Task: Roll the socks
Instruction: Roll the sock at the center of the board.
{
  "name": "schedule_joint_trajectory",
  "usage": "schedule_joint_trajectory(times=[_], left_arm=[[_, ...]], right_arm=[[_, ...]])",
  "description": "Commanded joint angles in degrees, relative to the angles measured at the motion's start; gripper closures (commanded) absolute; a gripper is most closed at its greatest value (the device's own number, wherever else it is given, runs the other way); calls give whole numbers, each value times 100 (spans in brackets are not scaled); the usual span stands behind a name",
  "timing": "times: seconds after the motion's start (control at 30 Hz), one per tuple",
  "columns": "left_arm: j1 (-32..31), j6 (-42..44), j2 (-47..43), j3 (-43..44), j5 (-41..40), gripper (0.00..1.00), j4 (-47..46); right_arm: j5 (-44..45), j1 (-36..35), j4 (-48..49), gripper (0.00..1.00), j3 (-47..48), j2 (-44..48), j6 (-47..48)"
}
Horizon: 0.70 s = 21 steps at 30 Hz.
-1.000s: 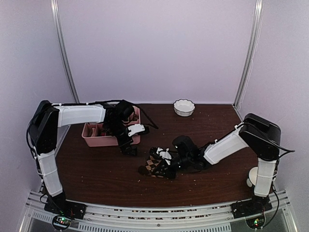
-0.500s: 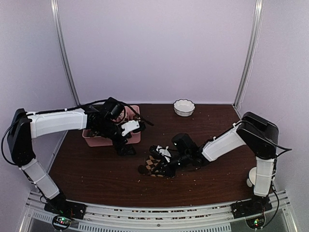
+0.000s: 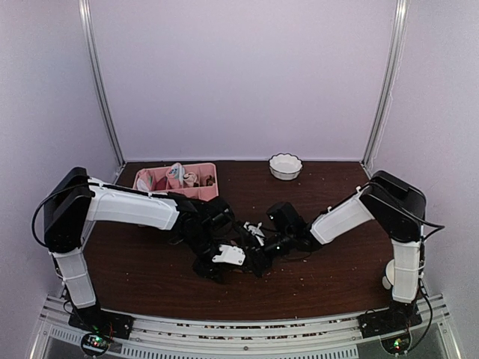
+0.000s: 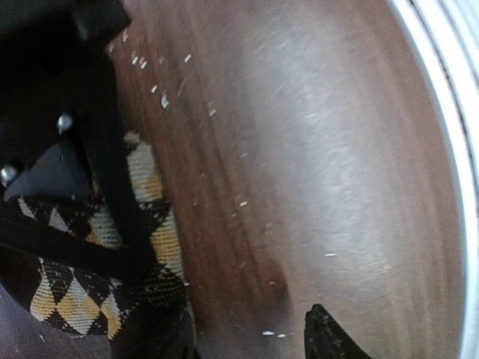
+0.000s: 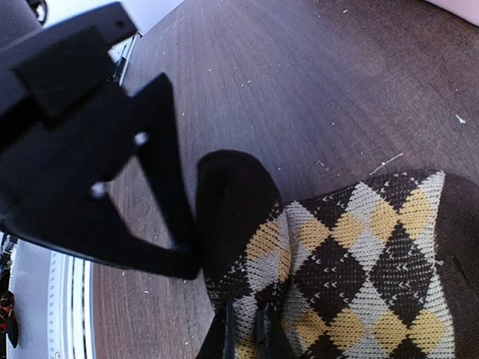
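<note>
The sock [image 5: 352,254] lies in the middle of the table [image 3: 135,254]. The right gripper [image 5: 243,329] pinches its edge, almost closed. The left gripper [image 4: 247,340] stands half wide at its dark end and holds nothing. I think it should take that whole end before rolling.

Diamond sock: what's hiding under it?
The sock lies flat on the brown table, which shows all around it. Its fabric covers everything underneath, so I cannot tell whether another sock is tucked below.
</note>
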<state>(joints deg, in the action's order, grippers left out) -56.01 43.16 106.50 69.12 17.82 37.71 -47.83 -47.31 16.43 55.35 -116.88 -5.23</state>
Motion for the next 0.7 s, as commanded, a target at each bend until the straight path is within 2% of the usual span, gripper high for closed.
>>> schedule_joint_trajectory(times=[0.0,0.17,0.4,0.67], left_arm=[[40,105,38,-38,-690,51,-675],[37,-74,-106,8,-735,52,-783],[35,-280,-470,130,-343,47,-448],[37,-237,12,22,-694,47,-697]], right_arm=[[1144,151,-1889,100,-401,-822,-41],[1075,156,-1897,100,-368,-889,-64],[1051,204,-1833,100,-387,-886,-160],[986,201,-1760,100,-385,-886,-269]])
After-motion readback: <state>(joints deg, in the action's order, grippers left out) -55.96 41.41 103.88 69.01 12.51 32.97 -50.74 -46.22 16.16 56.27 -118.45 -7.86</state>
